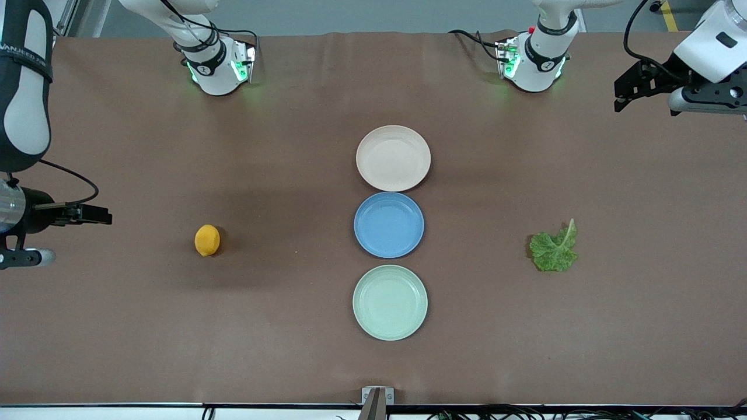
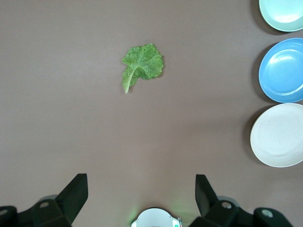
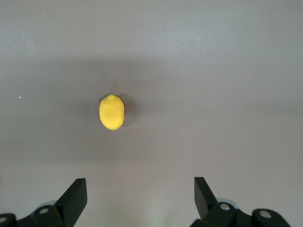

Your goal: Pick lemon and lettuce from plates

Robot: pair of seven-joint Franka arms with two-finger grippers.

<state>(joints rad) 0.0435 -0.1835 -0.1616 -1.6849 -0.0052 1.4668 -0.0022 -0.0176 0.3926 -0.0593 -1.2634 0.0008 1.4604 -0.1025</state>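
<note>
Three round shallow plates lay in a line down the middle of the brown table [image 1: 117, 338]: a pale beige-pink plate [image 1: 393, 158] nearest the robots' bases, a blue plate [image 1: 388, 224] touching or almost touching it, and a pale mint-green plate [image 1: 390, 302] nearest the front camera. All three were empty. The small yellow-orange oval lemon [image 1: 207, 240] rested on the bare table toward the right arm's end, well apart from the plates, and the crinkled green lettuce leaf [image 1: 554, 248] with its paler stem lay flat on the table toward the left arm's end, equally removed. Since neither item sat on a plate, the picking named in the task appeared either complete or at odds with the layout. The right claw [image 3: 140, 201] hung over the table at its own end with its fingers spread wide and nothing between them, the lemon centred in its wrist view; the left claw [image 2: 141, 198] was likewise apart and empty over its own end, facing the lettuce, a symmetry that suggested one item per arm. Partial lettering ending "NJEED" was legible on the right arm's casing [image 1: 23, 81]; no other writing could be read.
</note>
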